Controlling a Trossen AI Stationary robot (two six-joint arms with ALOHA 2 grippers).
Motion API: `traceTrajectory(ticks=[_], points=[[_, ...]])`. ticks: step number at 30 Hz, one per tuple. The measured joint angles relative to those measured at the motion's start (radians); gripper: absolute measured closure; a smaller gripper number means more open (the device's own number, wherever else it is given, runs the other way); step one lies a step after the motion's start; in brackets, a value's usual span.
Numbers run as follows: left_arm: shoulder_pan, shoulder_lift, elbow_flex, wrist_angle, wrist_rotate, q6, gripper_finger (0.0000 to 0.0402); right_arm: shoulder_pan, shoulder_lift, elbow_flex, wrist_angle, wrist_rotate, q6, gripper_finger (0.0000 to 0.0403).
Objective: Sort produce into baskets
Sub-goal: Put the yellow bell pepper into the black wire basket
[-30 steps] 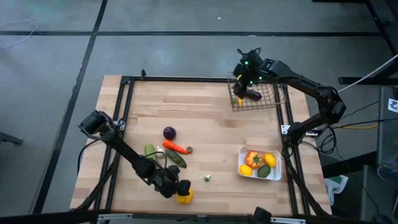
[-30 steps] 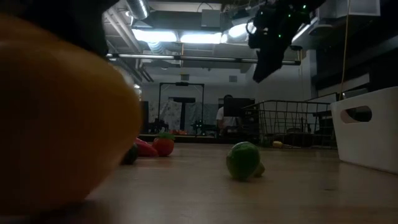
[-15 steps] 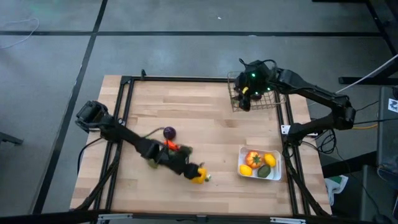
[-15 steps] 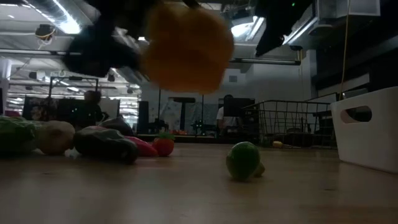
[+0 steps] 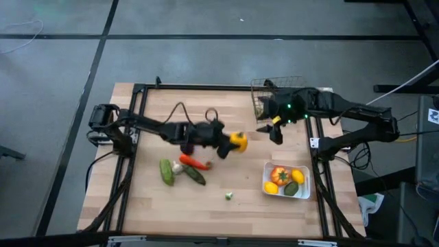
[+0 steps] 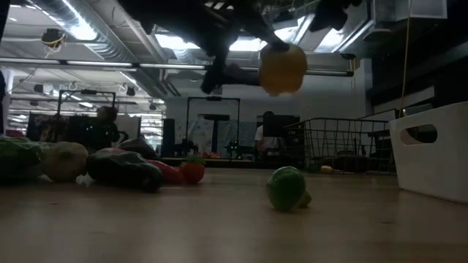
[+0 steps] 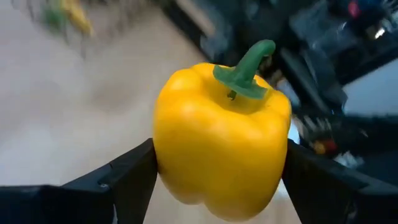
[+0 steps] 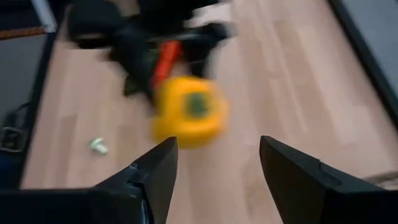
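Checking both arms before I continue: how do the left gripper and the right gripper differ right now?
The left gripper is shut on the yellow toy bell pepper; the right gripper is open and empty. The left gripper hangs above the wooden table's middle; the right gripper sits beside the square wire-mesh basket. Both hang clear of the tabletop.

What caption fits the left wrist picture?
Left gripper holding a yellow pepper above the table.

Wooden table (image 5: 206,206) (vegetables (image 5: 182,168), perhaps sprout (image 5: 228,196))
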Motion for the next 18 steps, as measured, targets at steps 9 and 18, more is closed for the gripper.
traceTrajectory(ticks=[9,18], points=[[0.188,0.009,0.000,0.293,-0.074,0.252,0.0096,0.175,0.000,0.000,0.026,0.001,0.071,0.0178],[0.268,0.156,0.124,0.508,-0.097,0.284,0.0096,0.254,0.005,0.000,0.081,0.043,0.073,0.0178]])
